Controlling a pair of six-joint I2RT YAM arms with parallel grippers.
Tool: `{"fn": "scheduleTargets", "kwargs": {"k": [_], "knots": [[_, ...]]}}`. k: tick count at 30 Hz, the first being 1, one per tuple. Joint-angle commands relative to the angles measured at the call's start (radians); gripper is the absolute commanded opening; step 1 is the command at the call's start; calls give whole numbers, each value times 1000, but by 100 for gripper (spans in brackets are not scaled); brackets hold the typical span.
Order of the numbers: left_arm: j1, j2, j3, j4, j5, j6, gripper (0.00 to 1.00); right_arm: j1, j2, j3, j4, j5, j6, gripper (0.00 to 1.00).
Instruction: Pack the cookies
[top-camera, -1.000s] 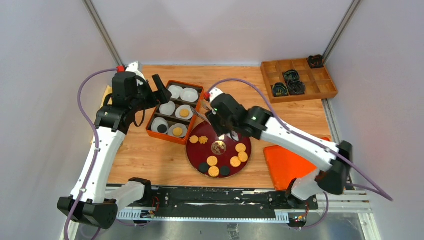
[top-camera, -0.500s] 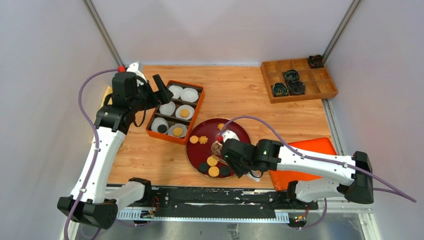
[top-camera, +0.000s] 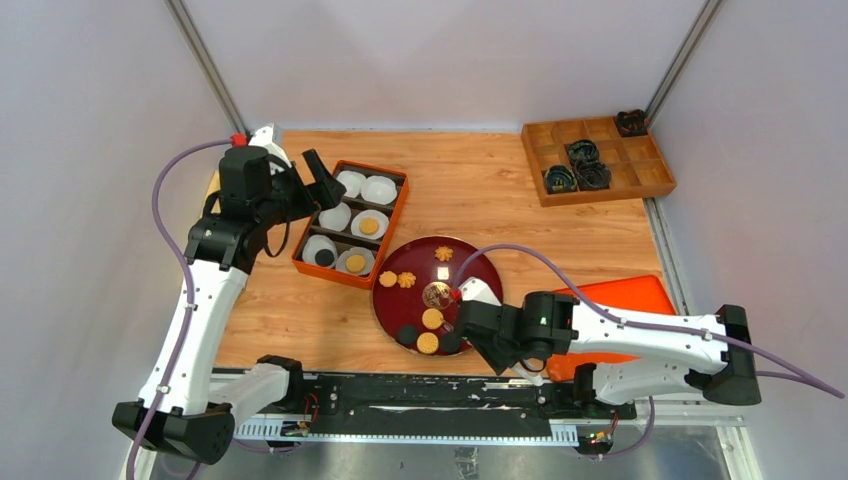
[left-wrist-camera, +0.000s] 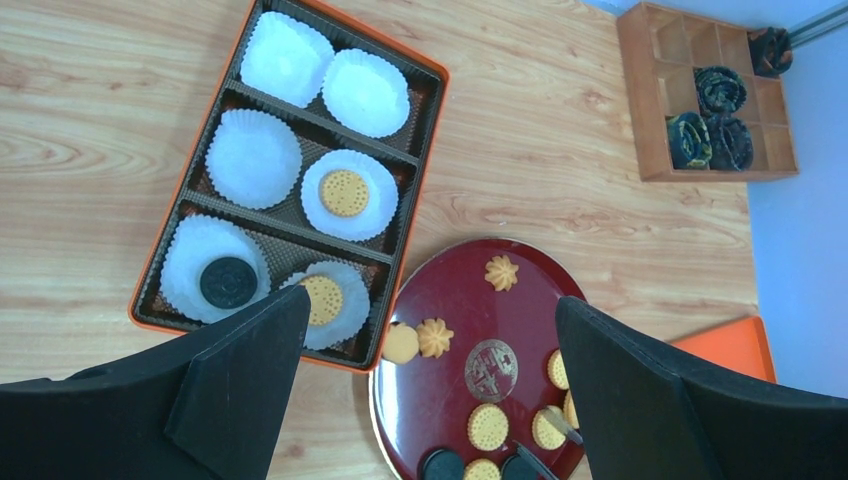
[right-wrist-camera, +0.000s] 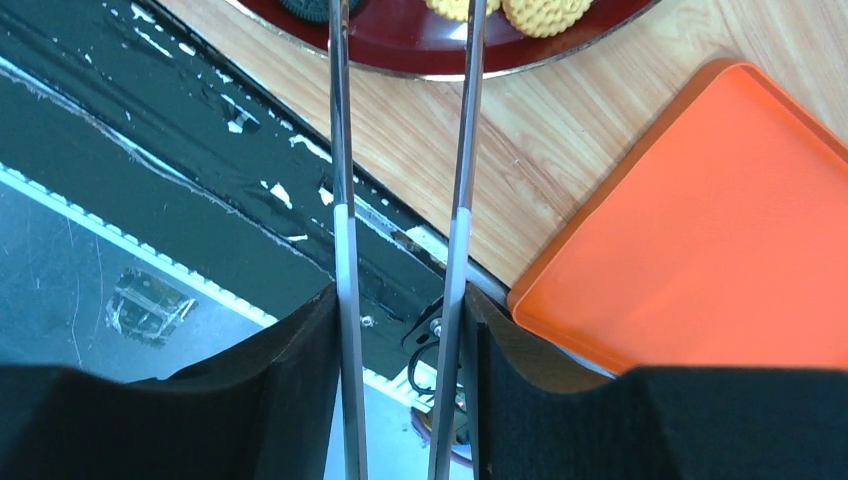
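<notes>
The cookies (top-camera: 432, 318) lie on a dark red round plate (top-camera: 470, 270): golden round ones, black ones (top-camera: 408, 334) and flower-shaped ones (top-camera: 443, 254). Three more sit in paper cups in the orange box (top-camera: 400, 215): two golden (left-wrist-camera: 345, 192) and one black (left-wrist-camera: 229, 282). My left gripper (left-wrist-camera: 430, 300) hangs open high above the box and plate, at the box's left side in the top view (top-camera: 320, 180). My right gripper (right-wrist-camera: 400, 300) is shut on metal tongs (right-wrist-camera: 343, 150). Their blades reach over the plate's near edge (right-wrist-camera: 400, 55) beside a black cookie (right-wrist-camera: 310, 8); the tips are out of frame.
An orange lid (top-camera: 610, 310) lies right of the plate, partly under my right arm. A wooden compartment tray (top-camera: 640, 185) with black coiled rings (top-camera: 583, 152) stands at the back right. The black rail (top-camera: 420, 395) runs along the near table edge. Walls close in on three sides.
My right arm has swung from the far side of the plate, near the box, down to the plate's near edge, carrying the tongs. The left arm has barely moved.
</notes>
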Motion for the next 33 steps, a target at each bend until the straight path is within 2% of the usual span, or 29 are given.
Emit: {"fn": "scheduleTargets", "kwargs": {"k": [1,5,13,20,27,33], "knots": [[-2,-6,-16,9,29,-13,100,52,-8,59,-107,2,39,47],[-2,-11,-24,11,27,-14,100,82,19,83,-154,26,36,47],[-2,-23,-33,11,19,-7,100,82,109,91,-69,38,4,51],[-2,-28,-28,5,10,1,100,79,169,137,-35,47,-27,51],[-2,-38,-25,-2,-2,1,100,25,216,182,-13,20,-55,50],[-2,-39,-16,-11,-10,10,100,-4,263,157,60,-15,-59,50]]}}
